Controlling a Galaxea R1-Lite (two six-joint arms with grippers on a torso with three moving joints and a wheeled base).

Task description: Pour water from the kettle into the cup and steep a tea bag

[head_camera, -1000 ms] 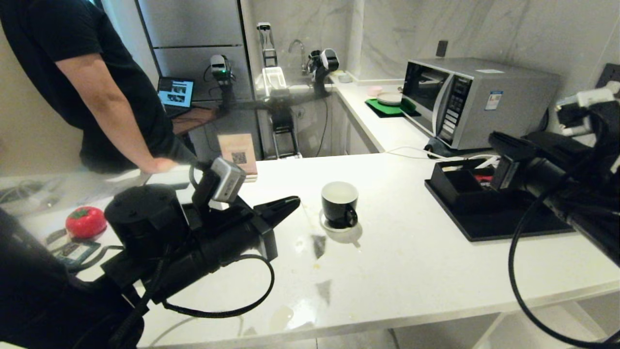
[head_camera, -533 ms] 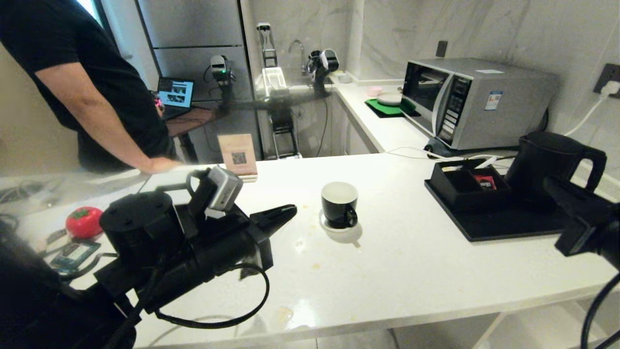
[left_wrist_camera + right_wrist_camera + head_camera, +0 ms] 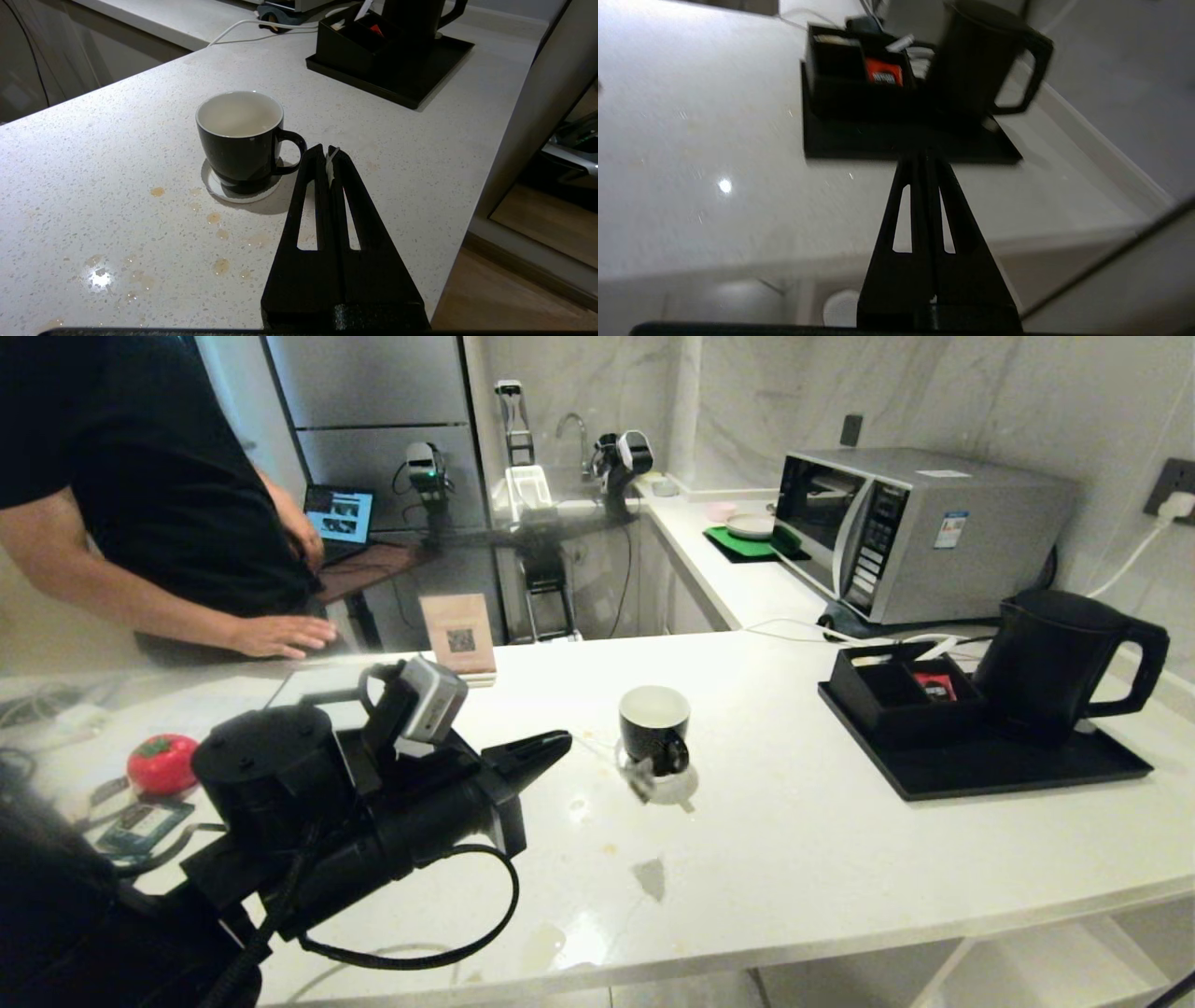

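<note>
One step looks to be in hand: getting the bag into the mug to steep. On the worktop [image 3: 794,859] the kettle [image 3: 1050,663] stands upright on its black tray [image 3: 990,770], well apart from the work, so the pour seems finished, though I cannot tell for sure whether the pale inside of the cup [image 3: 653,728] holds water. The cup sits on a small white coaster [image 3: 674,788] near the middle of the worktop, handle towards the robot. The tea bag [image 3: 640,778] hangs blurred just beside that handle, outside the cup and low by the coaster. To do this well, raise the bag clear of the rim, let any swing die, centre it over the mouth, then lower slowly so it does not catch the rim or drip on the worktop. The left pincer [image 3: 327,154] is closed tight on the thin white string [image 3: 330,164], tips just beside the cup. The right pincer [image 3: 924,158] is closed on nothing, off the worktop's edge, pointing at the kettle.
</note>
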